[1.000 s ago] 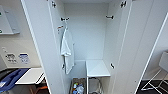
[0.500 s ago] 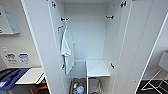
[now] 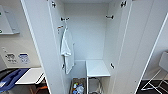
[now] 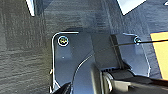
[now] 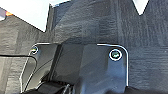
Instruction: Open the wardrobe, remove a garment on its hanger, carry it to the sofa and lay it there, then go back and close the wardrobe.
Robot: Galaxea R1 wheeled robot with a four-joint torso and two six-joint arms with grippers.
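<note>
The wardrobe (image 3: 86,35) stands straight ahead in the head view, white inside, with both doors swung wide: the left door (image 3: 40,50) and the right door (image 3: 136,50). A white T-shirt (image 3: 67,50) hangs inside against the left wall, below a dark rail bracket (image 3: 64,19). A white shelf box (image 3: 97,68) sits low at the right inside. Both wrist views look down on dark carpet (image 4: 22,50) (image 5: 150,32) past the robot's own dark plate.
A bin of small items (image 3: 78,88) sits on the wardrobe floor. Left of the wardrobe are a low white table (image 3: 30,76) and something blue (image 3: 10,78). A white chair frame (image 3: 160,75) stands at the right. An orange-yellow patch (image 4: 160,55) lies on the carpet.
</note>
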